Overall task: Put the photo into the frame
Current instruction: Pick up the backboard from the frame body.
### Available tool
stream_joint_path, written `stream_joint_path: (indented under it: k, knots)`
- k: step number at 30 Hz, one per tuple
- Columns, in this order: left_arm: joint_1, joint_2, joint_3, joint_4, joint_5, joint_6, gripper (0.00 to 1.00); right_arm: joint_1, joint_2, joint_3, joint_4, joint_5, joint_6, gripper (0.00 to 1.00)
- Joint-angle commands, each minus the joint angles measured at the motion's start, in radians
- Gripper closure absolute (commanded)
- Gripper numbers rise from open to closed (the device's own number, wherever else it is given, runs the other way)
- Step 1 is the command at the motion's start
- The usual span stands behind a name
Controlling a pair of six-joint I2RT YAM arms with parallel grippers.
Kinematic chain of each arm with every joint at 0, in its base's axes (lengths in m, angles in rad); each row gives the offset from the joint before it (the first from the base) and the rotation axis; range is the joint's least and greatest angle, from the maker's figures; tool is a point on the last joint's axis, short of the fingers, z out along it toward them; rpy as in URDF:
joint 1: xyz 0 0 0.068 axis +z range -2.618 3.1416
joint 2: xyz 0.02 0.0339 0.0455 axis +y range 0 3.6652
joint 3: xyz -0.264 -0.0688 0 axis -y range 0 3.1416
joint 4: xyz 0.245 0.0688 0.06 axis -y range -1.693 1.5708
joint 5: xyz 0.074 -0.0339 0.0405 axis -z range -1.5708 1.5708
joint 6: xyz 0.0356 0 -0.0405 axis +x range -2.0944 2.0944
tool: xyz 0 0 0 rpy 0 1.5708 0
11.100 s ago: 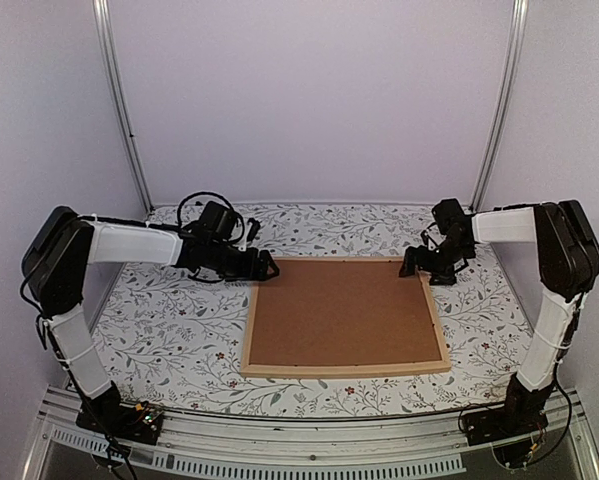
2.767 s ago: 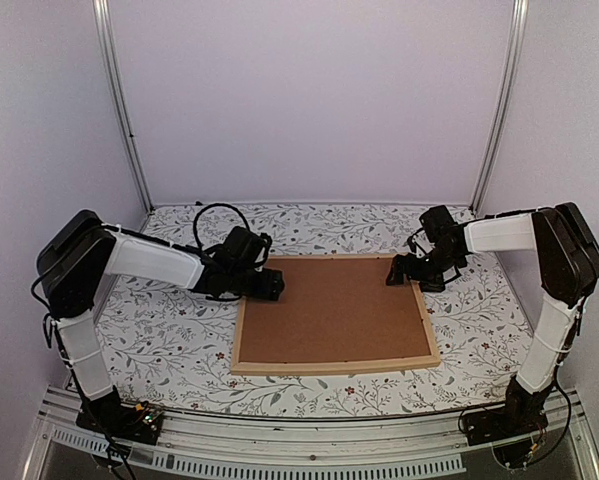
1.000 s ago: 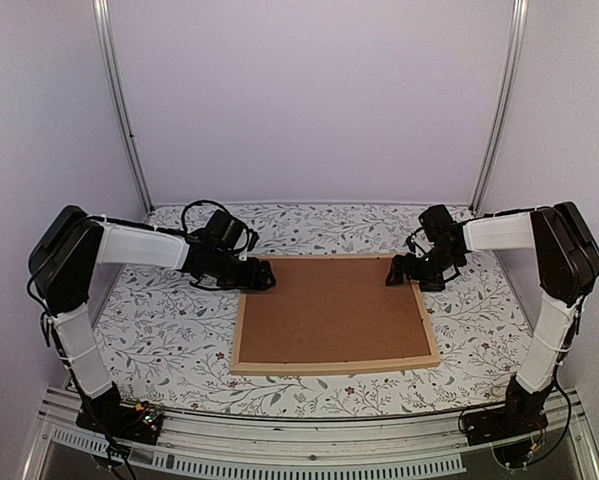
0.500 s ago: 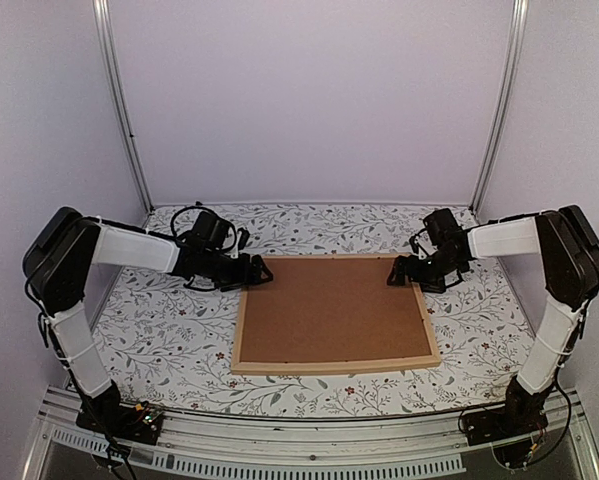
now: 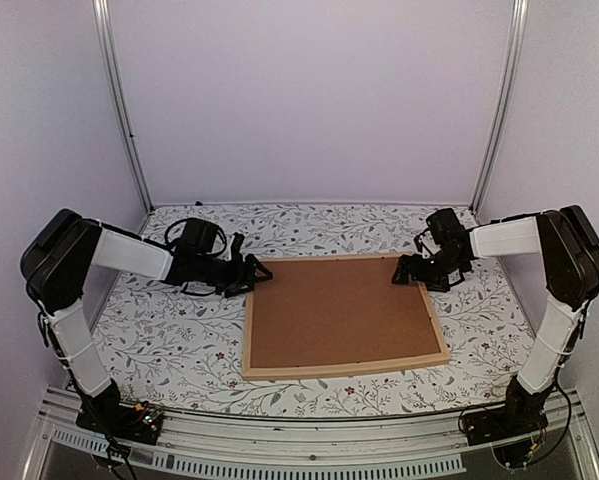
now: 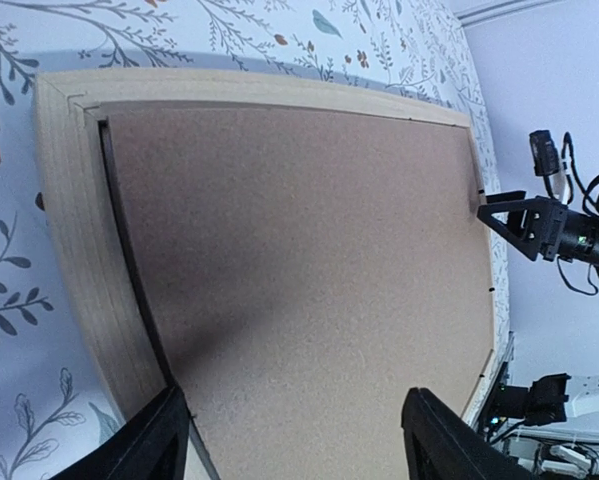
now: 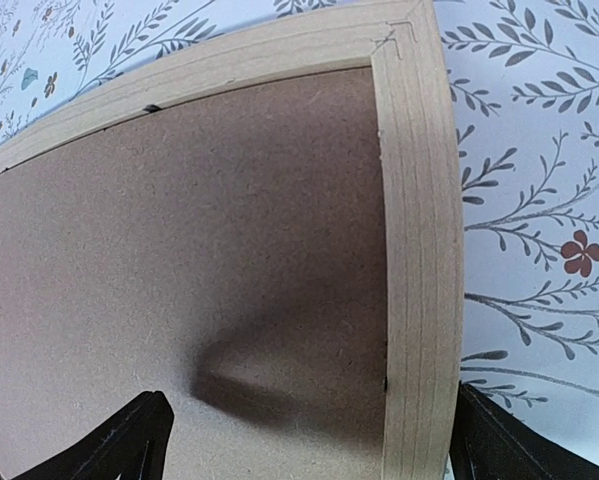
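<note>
Light wooden frame [image 5: 345, 369] seen lying flat on floral-patterned counter [image 5: 169, 340], spread between both tools. Frame opening seen filled by brown backing board [image 5: 339, 312]. Left tool [image 5: 263, 273] held low, tips pointed inward; frame's far left corner found just ahead of tips, contact not made out. Right tool [image 5: 405, 271] held low, tips pointed inward; frame's far right corner found directly beneath tips. Finger spread of either tool not resolved from above.

Brown backing board [image 5: 344, 315], floral tablecloth [image 5: 169, 330]
</note>
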Motion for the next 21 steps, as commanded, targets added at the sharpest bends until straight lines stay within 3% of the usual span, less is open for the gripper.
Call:
stream_joint_path:
  k: [1, 9, 21]
  knots:
    - [-0.048, -0.064, 0.003, 0.261, 0.274, -0.089, 0.25, 0.044, 0.036, -0.040, -0.010, -0.164, 0.031, 0.02]
    - [-0.030, -0.090, -0.060, 0.457, 0.330, -0.221, 0.27, 0.045, 0.032, -0.044, -0.010, -0.164, 0.031, 0.02]
    - [-0.030, -0.066, -0.073, 0.587, 0.352, -0.240, 0.30, 0.045, 0.031, -0.034, -0.019, -0.170, 0.030, 0.02]
